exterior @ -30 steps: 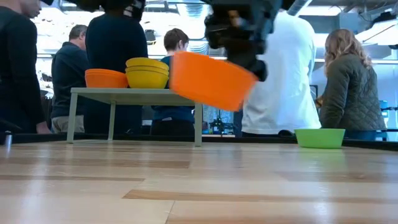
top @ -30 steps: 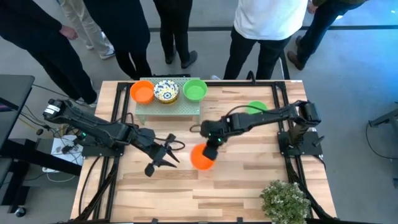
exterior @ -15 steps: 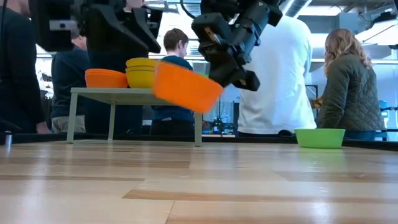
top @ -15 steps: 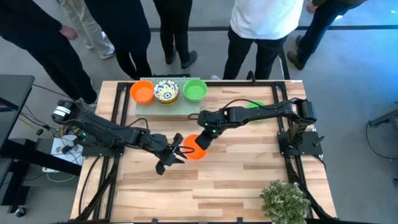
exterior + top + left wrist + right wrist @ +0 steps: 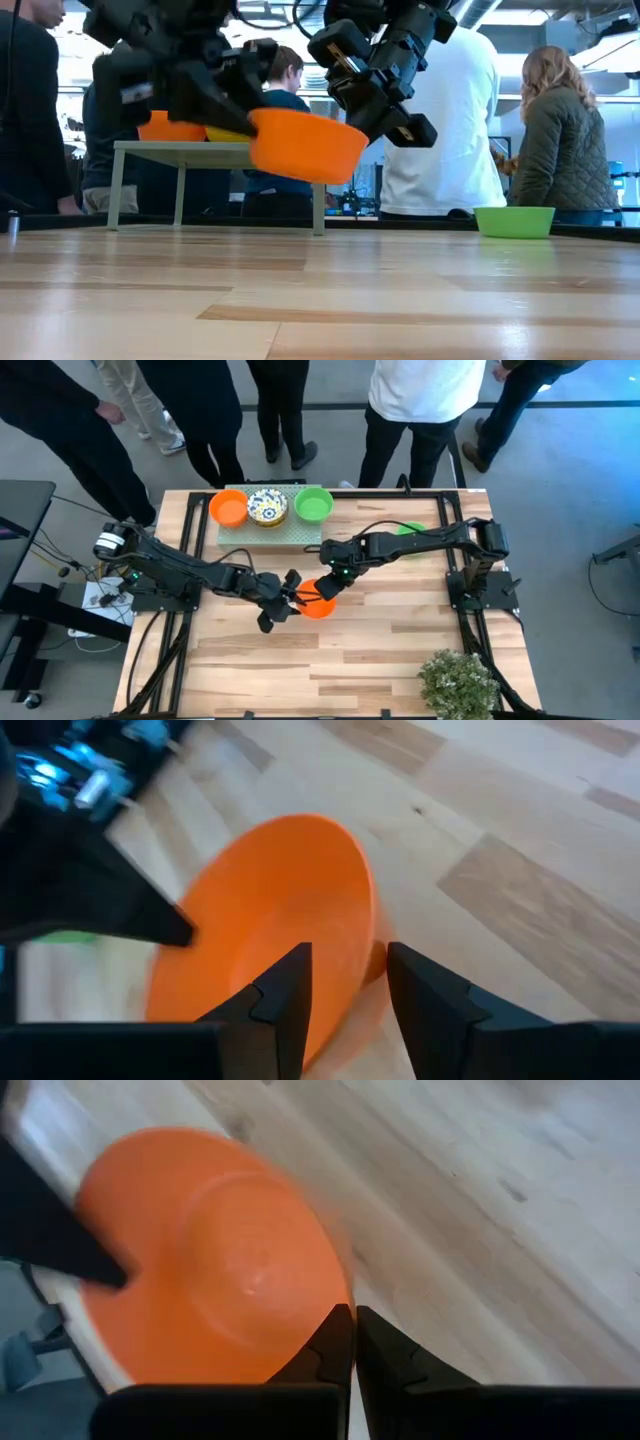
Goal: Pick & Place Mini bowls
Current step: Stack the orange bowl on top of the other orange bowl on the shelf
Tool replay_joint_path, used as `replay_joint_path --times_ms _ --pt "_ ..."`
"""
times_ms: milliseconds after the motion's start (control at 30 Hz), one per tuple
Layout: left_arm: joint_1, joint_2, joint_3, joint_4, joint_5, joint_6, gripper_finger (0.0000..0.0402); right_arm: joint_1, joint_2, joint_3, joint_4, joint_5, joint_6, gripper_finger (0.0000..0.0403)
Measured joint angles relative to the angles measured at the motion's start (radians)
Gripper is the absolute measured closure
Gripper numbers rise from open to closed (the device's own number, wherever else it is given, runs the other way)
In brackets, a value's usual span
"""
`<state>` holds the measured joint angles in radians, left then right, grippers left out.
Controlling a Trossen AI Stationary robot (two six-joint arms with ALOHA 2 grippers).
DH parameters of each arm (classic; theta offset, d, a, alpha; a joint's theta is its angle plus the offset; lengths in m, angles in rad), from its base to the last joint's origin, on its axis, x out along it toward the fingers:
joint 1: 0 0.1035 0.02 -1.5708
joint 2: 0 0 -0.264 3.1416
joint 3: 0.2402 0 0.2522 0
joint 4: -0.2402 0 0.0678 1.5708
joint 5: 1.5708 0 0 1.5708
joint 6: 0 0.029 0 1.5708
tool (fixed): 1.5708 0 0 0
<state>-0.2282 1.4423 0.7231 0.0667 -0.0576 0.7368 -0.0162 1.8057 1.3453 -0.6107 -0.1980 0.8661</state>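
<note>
A: High view — what's changed vs a sec ago?

B: The left gripper (image 5: 287, 598) has been swung in from table centre-left & is now right at the plain orange-red plastic mini bowl (image 5: 318, 600), which has been carried back toward centre by the right gripper (image 5: 326, 591). A handover is judged to be underway. On the pale green raised shelf (image 5: 270, 532): another orange bowl (image 5: 228, 508), a white floral-patterned bowl (image 5: 267, 506), a bright green bowl (image 5: 314, 504).

A: Low view?

B: Bowl is held in the air, clear of the wooden table (image 5: 320, 300), nearly level now; more tilt was seen a sec ago. Both grippers are at it, one each side. A second green bowl (image 5: 514, 221) sits far off.

A: Left wrist view — fingers?

B: The left fingers (image 5: 285, 995) are spread & straddle the bowl's rim; a pinch isn't confirmed yet.

A: Right wrist view?

B: The right fingers (image 5: 335, 1342) are pressed fully together on the rim edge. Bowl is carried by this grip.
</note>
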Motion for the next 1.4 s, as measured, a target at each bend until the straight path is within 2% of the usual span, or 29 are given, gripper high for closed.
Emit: replay_joint_path --times_ms 267,333,533,600,733,933,1033,1167,1300,1400 --pt "-0.001 0.083 0.000 -0.006 -0.006 0.071 0.0306 -0.006 0.000 0.021 0.010 -0.076 -0.022 0.0384" --pt "-0.002 0.086 0.000 -0.012 -0.009 0.092 0.0323 -0.005 0.000 0.030 0.013 -0.112 -0.023 0.0372" --pt "-0.005 0.087 -0.002 -0.017 -0.009 0.100 0.0387 -0.001 -0.003 0.043 0.028 -0.116 -0.104 0.0324" --pt "-0.011 0.086 -0.002 -0.011 -0.012 0.090 0.0392 -0.002 -0.003 0.043 0.026 -0.116 -0.117 0.0309" --pt "-0.040 0.085 0.000 -0.038 -0.002 -0.019 0.0391 -0.004 -0.002 0.043 0.024 -0.132 -0.151 0.0281" --pt "-0.116 0.065 0.000 -0.232 0.040 -0.269 0.0391 -0.003 -0.002 0.043 0.020 -0.128 -0.255 0.0252" --pt "-0.163 0.016 0.000 -0.365 0.068 -0.398 0.0393 0.000 -0.002 0.043 0.020 -0.121 -0.281 0.0245" --pt "-0.225 -0.125 0.000 -0.497 0.056 -0.559 0.0392 0.011 -0.002 0.043 0.021 -0.120 -0.300 0.0242" --pt "-0.259 -0.322 0.000 -0.614 -0.049 -0.660 0.0394 0.025 -0.002 0.043 0.021 -0.119 -0.301 0.0242" --pt "-0.264 -0.482 0.000 -0.703 -0.193 -0.712 0.0392 0.036 -0.002 0.042 0.023 -0.116 -0.301 0.0242"
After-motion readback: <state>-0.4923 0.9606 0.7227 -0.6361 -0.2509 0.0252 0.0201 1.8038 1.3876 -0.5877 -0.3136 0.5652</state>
